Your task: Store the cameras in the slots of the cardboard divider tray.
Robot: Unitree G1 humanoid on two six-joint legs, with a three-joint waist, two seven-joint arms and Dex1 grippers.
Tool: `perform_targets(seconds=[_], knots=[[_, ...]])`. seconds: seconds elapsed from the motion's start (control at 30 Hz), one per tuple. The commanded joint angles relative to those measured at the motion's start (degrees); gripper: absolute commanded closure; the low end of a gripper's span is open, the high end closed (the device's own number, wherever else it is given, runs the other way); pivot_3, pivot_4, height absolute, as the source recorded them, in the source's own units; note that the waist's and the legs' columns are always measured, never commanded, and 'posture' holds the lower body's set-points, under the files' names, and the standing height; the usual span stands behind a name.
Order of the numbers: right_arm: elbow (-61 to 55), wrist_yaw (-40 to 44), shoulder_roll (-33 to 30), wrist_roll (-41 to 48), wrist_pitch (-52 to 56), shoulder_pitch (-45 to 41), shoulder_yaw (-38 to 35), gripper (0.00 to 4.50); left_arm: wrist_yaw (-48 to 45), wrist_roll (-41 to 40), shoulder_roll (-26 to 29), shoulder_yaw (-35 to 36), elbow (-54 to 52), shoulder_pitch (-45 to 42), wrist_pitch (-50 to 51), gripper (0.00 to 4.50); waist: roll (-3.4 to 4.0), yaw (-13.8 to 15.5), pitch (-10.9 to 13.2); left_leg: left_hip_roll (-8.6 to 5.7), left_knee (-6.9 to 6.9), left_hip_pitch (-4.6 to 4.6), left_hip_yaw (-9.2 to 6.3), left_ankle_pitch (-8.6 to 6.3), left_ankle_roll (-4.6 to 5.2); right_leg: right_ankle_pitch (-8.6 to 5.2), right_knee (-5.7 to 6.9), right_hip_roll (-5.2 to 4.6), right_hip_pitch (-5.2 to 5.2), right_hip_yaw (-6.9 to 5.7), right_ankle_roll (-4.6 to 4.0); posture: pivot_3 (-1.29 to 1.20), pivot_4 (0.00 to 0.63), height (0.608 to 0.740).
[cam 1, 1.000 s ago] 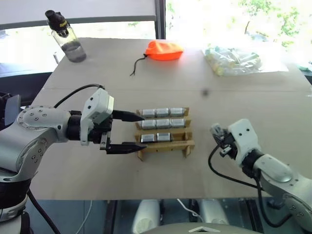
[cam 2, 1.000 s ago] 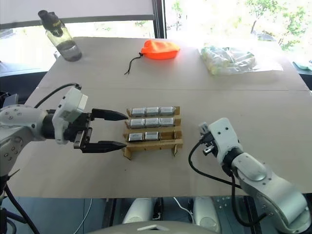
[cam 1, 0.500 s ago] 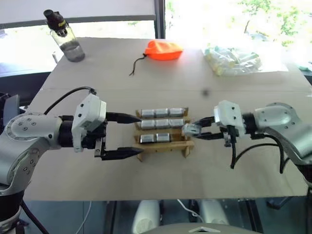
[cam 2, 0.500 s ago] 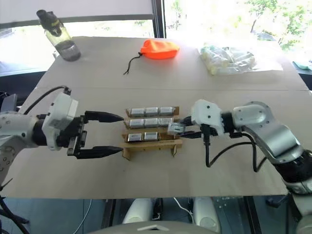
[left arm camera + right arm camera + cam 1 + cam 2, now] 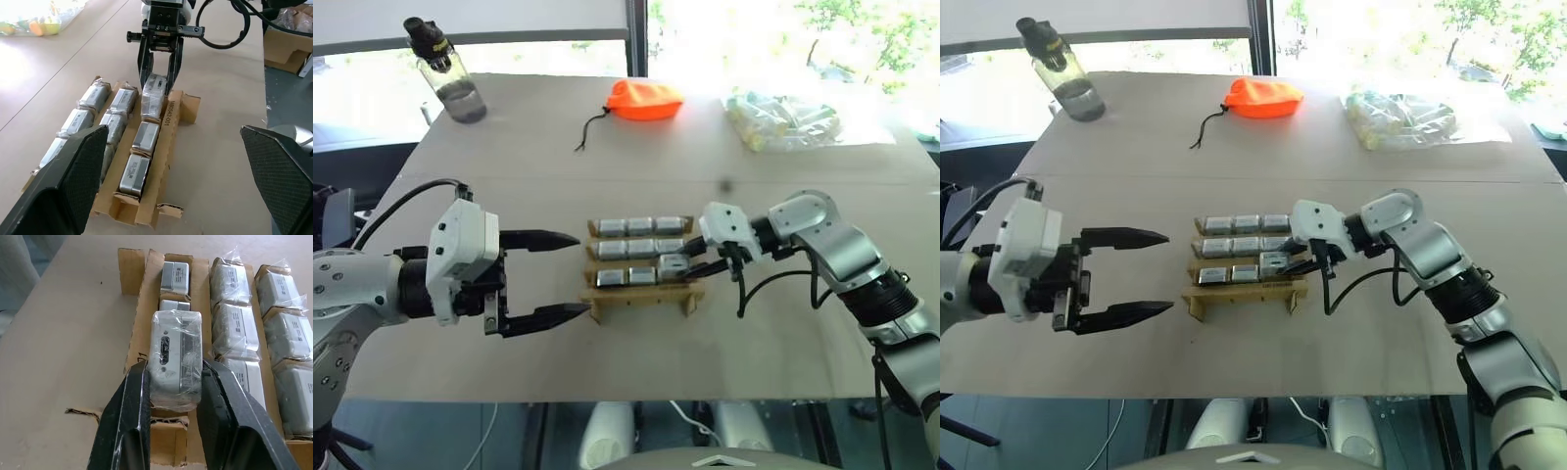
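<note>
At the far left of the pale brown counter stands a clear plastic water bottle with a black cap, near the back edge. Closer to the front, the left hand hovers just above the counter with its two black fingers spread wide and nothing between them — it points at the left end of the tan cardboard divider tray and stays apart from it. The tray sits in the middle of the counter, its three stepped rows running left to right. The back and middle rows each hold three small silver-grey cameras wrapped in clear film; the front row holds two, in its left and middle slots. Over the front row's right slot, the right hand is clamped on another silver-grey wrapped camera — tilted, its lower end at the slot's mouth. Behind the tray lies an orange drawstring pouch with a dark cord. To the right of it, near the back edge, rests a clear plastic bag of colourful fruit-like things.
</note>
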Motion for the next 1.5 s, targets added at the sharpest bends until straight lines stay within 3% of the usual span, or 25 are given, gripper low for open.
perform_targets(seconds=[0.03,0.6,0.63,0.83,0.87,1.13,1.27,1.4,1.5], knots=[[-0.25,1.51,-0.24,-1.05,0.27,-0.77,-0.5,3.75,0.34,-0.64,0.88,2.1,-1.5,0.19,-0.43,0.0,0.0,0.0,0.0,0.0,0.0,0.0,0.0,0.0,0.0,0.0,0.0,0.0,0.0,0.0,0.0,0.0,0.15,0.726],[-1.38,0.83,0.94,-4.49,4.4,1.26,0.13,3.75,-0.41,0.23,2.19,0.08,0.01,-1.36,-2.0,0.0,0.02,0.08,0.01,-0.02,0.0,-0.01,0.01,0.0,0.0,0.0,-0.01,-0.02,0.01,-0.01,0.0,0.0,0.15,0.726],[-1.14,0.55,0.99,-4.89,4.22,1.36,0.21,2.74,-0.47,0.4,2.26,-0.12,0.17,-1.43,-2.04,0.0,0.02,0.09,0.01,-0.02,0.0,-0.02,0.01,0.0,0.0,0.0,-0.01,-0.02,0.01,-0.01,0.0,0.0,0.15,0.726],[-1.39,0.39,1.55,-4.57,4.9,1.59,-1.03,0.18,-0.5,0.76,2.49,-1.12,0.59,-1.86,-1.97,0.0,0.02,-0.04,0.01,-0.01,0.0,0.0,0.01,0.0,-0.01,0.0,0.0,-0.01,0.01,0.0,0.0,0.0,0.15,0.726],[-2.78,0.92,1.23,-2.77,6.45,1.58,-2.31,0.08,-0.48,1.09,2.49,-1.37,0.79,-1.83,-2.04,0.0,0.02,-0.1,0.01,-0.01,0.0,0.01,0.01,0.0,-0.01,0.0,0.0,0.0,0.01,0.0,0.0,0.0,0.15,0.726],[-12.45,2.25,-5.51,6.54,11.98,6.43,-11.95,0.08,2.08,7.21,-1.25,-2.74,4.86,2.29,-5.19,0.0,0.07,0.18,0.03,-0.02,-0.06,-0.01,-0.01,0.0,-0.02,0.0,-0.05,-0.03,0.02,-0.03,0.0,0.0,0.15,0.726],[-13.57,-2.39,-6.47,12.24,11.89,14.8,-23.22,0.08,6.51,10.2,-6.9,-2.56,8.1,3.75,-8.56,0.0,0.05,0.2,0.03,-0.02,-0.08,-0.04,-0.02,0.0,-0.01,0.0,-0.08,-0.06,0.02,-0.05,0.0,0.0,0.15,0.726],[-7.52,-1.76,-8.52,11.55,1.81,26.42,-31.69,0.08,7.42,16.52,-12.92,-3.61,17.14,6.3,-18.21,0.0,0.04,0.21,0.01,-0.04,-0.07,0.0,0.01,-0.01,0.01,0.0,-0.07,-0.09,0.07,-0.04,0.0,0.0,0.15,0.726],[-0.96,-1.9,-8.11,9.96,-6.47,29.4,-34.5,0.08,6.79,19.32,-14.88,-4.9,22.76,5.31,-24.0,0.0,0.04,0.08,0.01,-0.03,-0.07,0.04,0.03,-0.01,0.01,0.0,-0.05,-0.04,0.07,-0.02,0.0,0.0,0.15,0.726]])
